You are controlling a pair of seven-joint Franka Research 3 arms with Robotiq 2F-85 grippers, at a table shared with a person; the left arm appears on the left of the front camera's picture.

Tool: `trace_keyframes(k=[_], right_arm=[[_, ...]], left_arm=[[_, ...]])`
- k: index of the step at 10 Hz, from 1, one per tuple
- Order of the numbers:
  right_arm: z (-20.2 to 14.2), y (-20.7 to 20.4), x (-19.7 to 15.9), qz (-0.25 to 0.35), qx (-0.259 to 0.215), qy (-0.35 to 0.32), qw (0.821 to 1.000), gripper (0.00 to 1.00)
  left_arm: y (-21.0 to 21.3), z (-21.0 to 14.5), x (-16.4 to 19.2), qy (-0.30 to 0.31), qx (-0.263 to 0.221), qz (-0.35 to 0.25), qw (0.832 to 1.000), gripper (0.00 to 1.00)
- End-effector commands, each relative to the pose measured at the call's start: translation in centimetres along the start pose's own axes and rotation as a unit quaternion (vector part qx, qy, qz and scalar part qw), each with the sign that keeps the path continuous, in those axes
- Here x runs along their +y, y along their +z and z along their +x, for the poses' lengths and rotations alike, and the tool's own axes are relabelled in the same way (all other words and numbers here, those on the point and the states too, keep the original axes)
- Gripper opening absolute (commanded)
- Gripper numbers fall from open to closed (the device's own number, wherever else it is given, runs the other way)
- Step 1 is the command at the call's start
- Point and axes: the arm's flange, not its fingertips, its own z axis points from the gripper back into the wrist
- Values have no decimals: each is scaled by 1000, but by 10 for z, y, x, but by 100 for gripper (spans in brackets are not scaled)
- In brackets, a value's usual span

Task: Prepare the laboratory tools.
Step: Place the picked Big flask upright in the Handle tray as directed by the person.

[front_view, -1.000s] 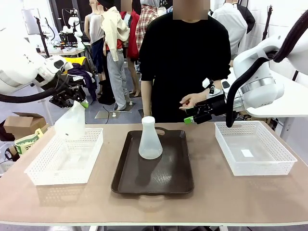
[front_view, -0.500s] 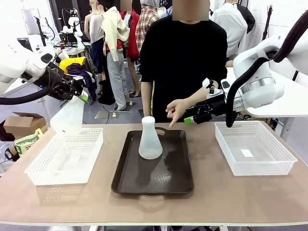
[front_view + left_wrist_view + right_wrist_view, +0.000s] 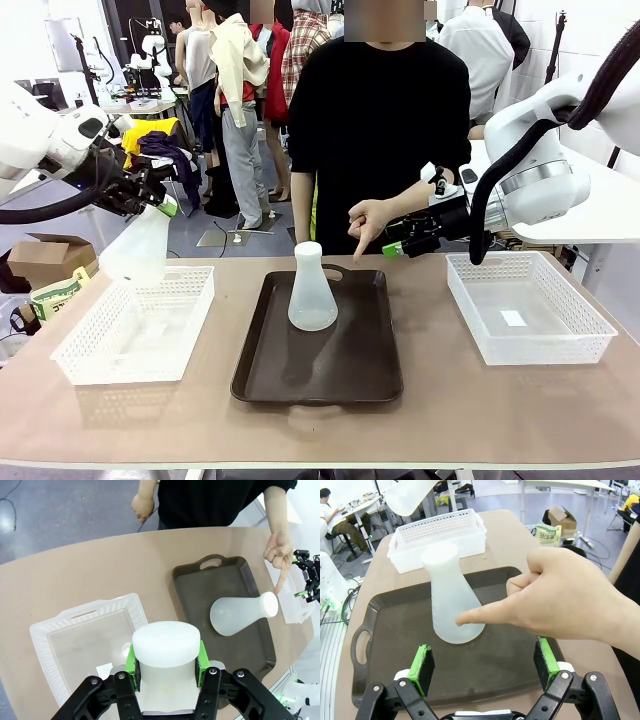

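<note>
tray [image 3: 340,375] mid-bench [image 3: 500,410] with one flask [image 3: 312,290] standing in it, basket [image 3: 85,350] to its left, another basket [image 3: 580,340] right, second flask [image 3: 135,250] held up over the left one

Front cam sat on the robot's side of the table [image 3: 500,420], looking down at a slant across it at the person. Left wrist cam hung high and looked steeply down on the left basket [image 3: 75,630] and tray [image 3: 200,595]. Right wrist cam was low and close, facing across the tray [image 3: 395,630]. All three caught the tray and the standing flask [image 3: 311,290].
</note>
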Motion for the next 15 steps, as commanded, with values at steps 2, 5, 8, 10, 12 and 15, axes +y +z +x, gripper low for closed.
trace_keyframes(k=[2,5,8,10,12,15], right_arm=[[0,0,0,2,2,1,1000,100],[0,0,0,2,2,1,1000,100],[0,0,0,2,2,1,1000,100],[0,0,0,2,2,1,1000,100],[0,0,0,2,2,1,1000,100],[0,0,0,2,2,1,1000,100]], left_arm=[[2,3,-3,-3,-1,-3,1000,0],[2,-7,-23,-30,-21,-52,998,0],[-2,-30,-78,-109,-136,-193,966,0],[-12,-43,-95,-179,-213,-254,926,0],[-28,-54,-114,-256,-253,-294,886,0],[-53,-68,-143,-311,-228,-348,854,0]])
